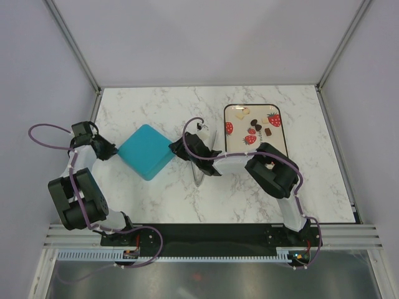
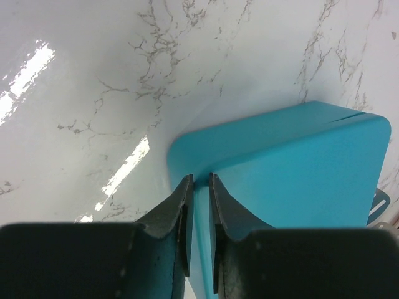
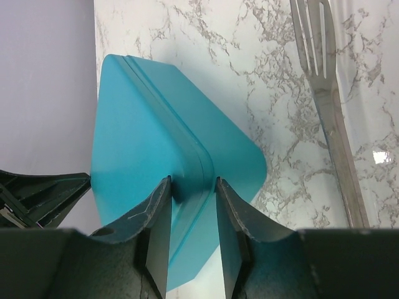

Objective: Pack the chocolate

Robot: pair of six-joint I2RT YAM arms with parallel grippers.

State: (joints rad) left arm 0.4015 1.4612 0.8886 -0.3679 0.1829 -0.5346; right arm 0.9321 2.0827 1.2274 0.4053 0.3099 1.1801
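Teal box sits turned like a diamond on the marble table, one corner pointing at each set of fingers, so the diagonal through those two corners runs straight from the left gripper to the right gripper. In the left wrist view the left gripper's fingers stand astride the near corner with only a thin strip of teal between them. In the right wrist view the right gripper's fingers bracket the opposite corner, and the lid seam comes down into the gap between them. In both views the box fills the gap, and the right pair is clamped on it, but I cannot tell whether the left pair is truly clamped or just set against the walls. By my reading the coming move is opening the box, and it depends on that seam: the right fingers need to sit above it on the lid while the left fingers hold the base, and the right wrist view does not show which side of the seam the pads are on. The chocolate is not at either set of fingers. It lies on the strawberry-print tray, behind the right fingers, and for the left fingers well past the far side of the box. The right arm is therefore much the nearer one. Silver tongs lie on the marble just beside the right fingers, between the box and the tray.
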